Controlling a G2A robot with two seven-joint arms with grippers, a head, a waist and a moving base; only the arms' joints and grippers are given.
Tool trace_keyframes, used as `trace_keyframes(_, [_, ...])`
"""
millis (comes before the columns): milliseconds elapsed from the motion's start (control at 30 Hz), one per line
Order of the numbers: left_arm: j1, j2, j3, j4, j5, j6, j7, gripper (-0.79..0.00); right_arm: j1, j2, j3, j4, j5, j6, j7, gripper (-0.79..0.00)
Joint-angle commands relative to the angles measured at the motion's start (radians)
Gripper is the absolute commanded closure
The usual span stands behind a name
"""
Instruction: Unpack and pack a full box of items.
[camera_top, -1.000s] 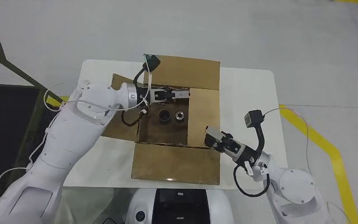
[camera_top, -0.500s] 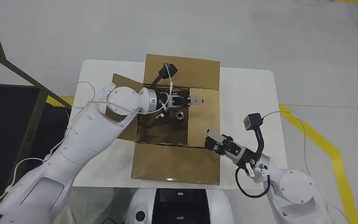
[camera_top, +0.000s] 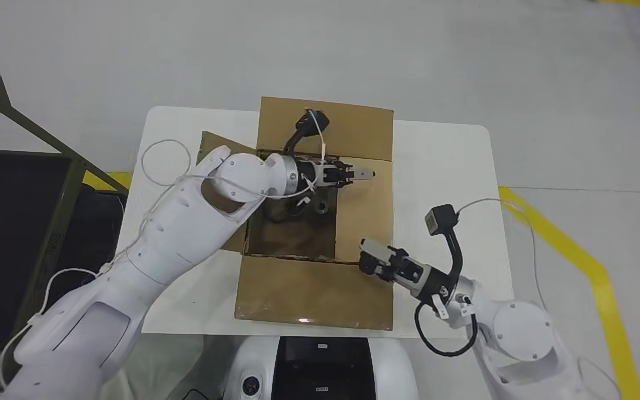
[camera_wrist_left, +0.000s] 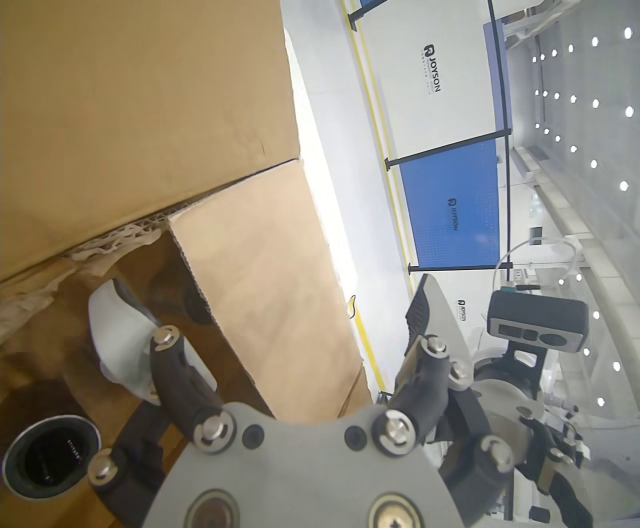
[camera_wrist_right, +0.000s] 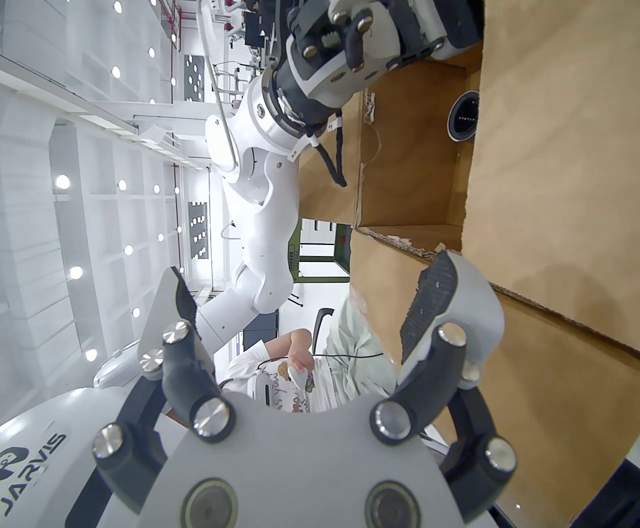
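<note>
Top view: left pincer (camera_top: 365, 174) hangs released and empty over the open box (camera_top: 325, 125); right pincer (camera_top: 368, 255) — likewise spread, holding nothing — sits by its near right corner. A dark round item (camera_wrist_left: 47, 457) lies inside on the bottom, so unpacking seems unfinished — repacking not yet begun.

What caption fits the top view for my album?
Left claw hovers over the open cardboard box; right claw sits at its edge.
</note>
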Motion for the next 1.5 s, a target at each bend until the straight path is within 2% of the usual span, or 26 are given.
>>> trace_keyframes(0, [-0.007, -0.001, 0.001, -0.001, 0.021, 0.013, -0.022, -0.785, 0.005, 0.001, -0.005, 0.002, 0.0, 0.001, -0.001, -0.785])
trace_keyframes(200, [-0.035, -0.014, 0.019, 0.038, 0.042, 0.041, -0.079, -0.785, 0.01, 0.005, -0.015, 0.004, 0.003, 0.002, -0.003, -0.785])
trace_keyframes(467, [-0.056, -0.045, 0.047, 0.09, 0.005, 0.016, -0.055, -0.785, 0.008, 0.012, -0.022, -0.004, 0.0, 0.0, -0.004, -0.785])
trace_keyframes(633, [-0.064, -0.062, 0.039, 0.107, -0.038, -0.035, -0.011, -0.785, 0.005, 0.016, -0.032, -0.016, -0.002, -0.001, 0.012, -0.785])
trace_keyframes(767, [-0.045, -0.063, 0.002, 0.087, -0.086, -0.09, 0.02, -0.785, 0.008, 0.02, -0.05, -0.018, -0.008, -0.002, 0.034, -0.785])
trace_keyframes(1200, [0.027, -0.057, -0.096, -0.015, -0.208, -0.192, -0.007, -0.785, 0.076, 0.024, -0.148, 0.028, -0.024, 0.061, 0.079, -0.785])
trace_keyframes(1333, [0.038, -0.057, -0.109, -0.042, -0.222, -0.193, -0.025, -0.785, 0.085, 0.025, -0.176, 0.032, -0.059, 0.076, 0.043, -0.785])
trace_keyframes(1467, [0.048, -0.058, -0.121, -0.058, -0.246, -0.195, -0.045, -0.785, 0.067, 0.022, -0.19, 0.022, -0.092, 0.079, -0.075, -0.785])
